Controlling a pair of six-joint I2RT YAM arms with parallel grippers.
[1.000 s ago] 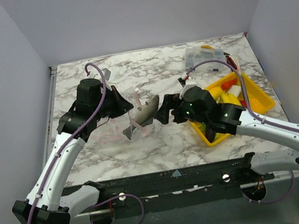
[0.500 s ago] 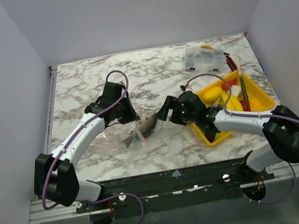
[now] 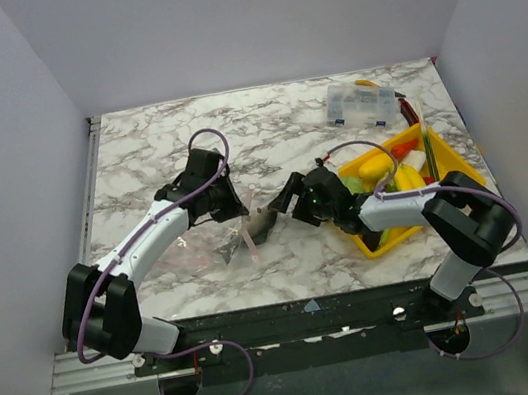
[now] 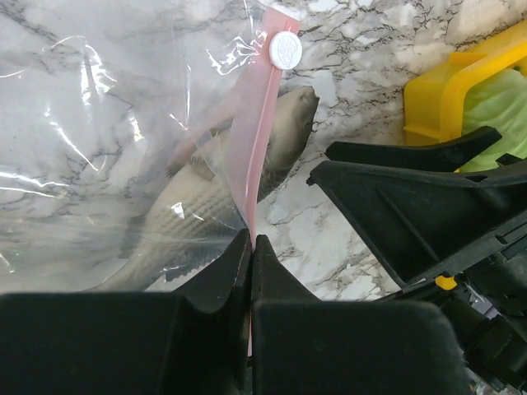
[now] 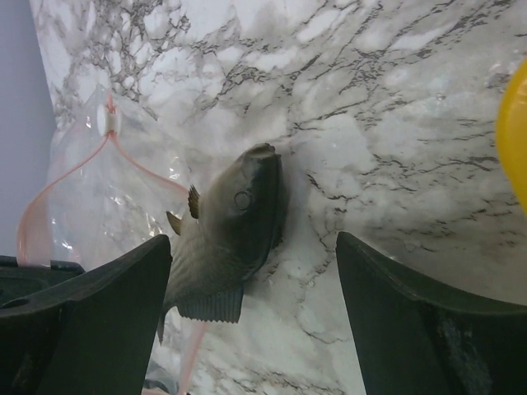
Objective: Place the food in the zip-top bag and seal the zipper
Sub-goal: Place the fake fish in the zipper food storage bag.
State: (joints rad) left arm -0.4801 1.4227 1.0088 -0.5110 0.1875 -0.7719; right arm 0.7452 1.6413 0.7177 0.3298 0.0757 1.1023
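- The left hand [image 4: 250, 243] is clamped tight on the pink zipper [image 4: 262, 107], fingers together with the strip pinched between them.
- The fish [image 5: 235, 226] lies just ahead of that pinch and passes under the strip. Its tail and body are inside the clear bag [image 4: 90, 107], and its head pokes out onto the bare surface [image 5: 395, 123].
- The right hand [image 3: 293, 200] is spread wide and carries nothing. The fish sits in the gap between its fingers [image 5: 99, 304], closer to the bag-side one, with no contact that I can make out.
- The fish's long axis runs roughly along that gap, head at the far end, tail back toward the hand and angled off into the bag.
- The right hand is the free one and right on top of it. I'd judge the push has to come at the head end, across toward the left hand's pinch.
- The white slider [image 4: 285, 51] sits at the far end of the strip from the left hand, so sealing isn't started.
- The yellow tray [image 4: 432, 95] lies beyond the right hand.
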